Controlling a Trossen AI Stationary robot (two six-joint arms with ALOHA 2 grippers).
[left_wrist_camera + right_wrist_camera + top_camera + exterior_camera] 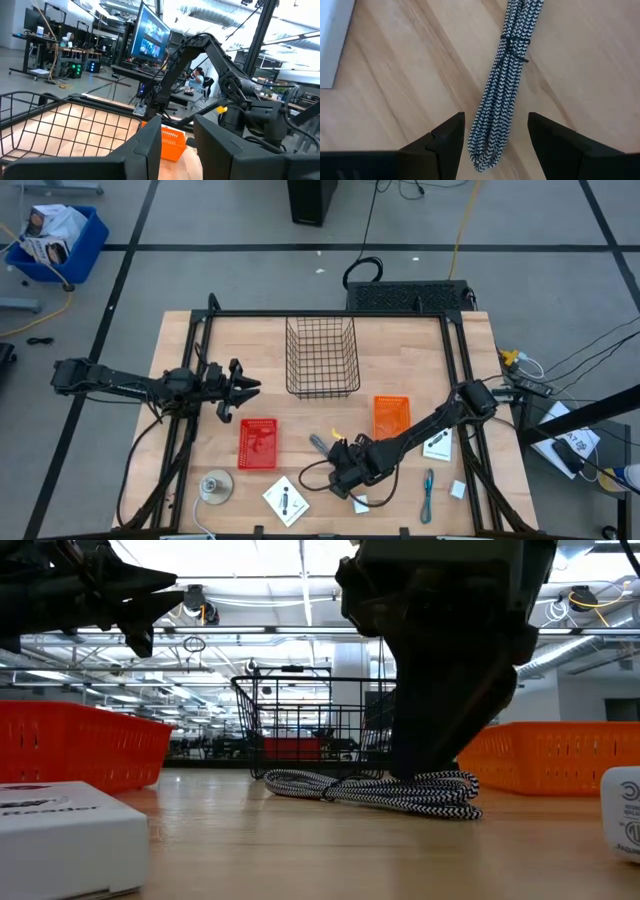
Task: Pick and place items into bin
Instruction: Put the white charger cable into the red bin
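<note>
Overhead, the wooden tabletop [330, 420] carries a black wire basket [322, 357] near its far middle, a red tray [258, 443] and an orange tray [391, 417] in front of it, a round grey disc [216, 486] toward the near left, a white card with black marks [285, 499] beside it, a thin teal tool [428, 493] and a small white cube [457, 490] toward the near right. The right pincer [345, 480] reaches low over the near middle of the tabletop, while the left pincer [240, 390] hangs above the tabletop to the left of the basket. At tabletop height, a bundled black-and-white braided cable [375, 788] lies flat on the wood just under the dark bulk of the right arm, with the basket behind it, a red tray to the left, an orange tray to the right and a white box [65, 835] close at the near left. From the left wrist, the left pincer's two fingers [145, 150] stand moderately apart with nothing between them, the basket's rim ahead and the right arm beyond. From the right wrist, the right pincer [495, 132] is spread wide, its fingers [445, 137] on either side of the near end of the cable without gripping it; the cable lies lengthwise on the wood, tied by a thin black band.
</note>
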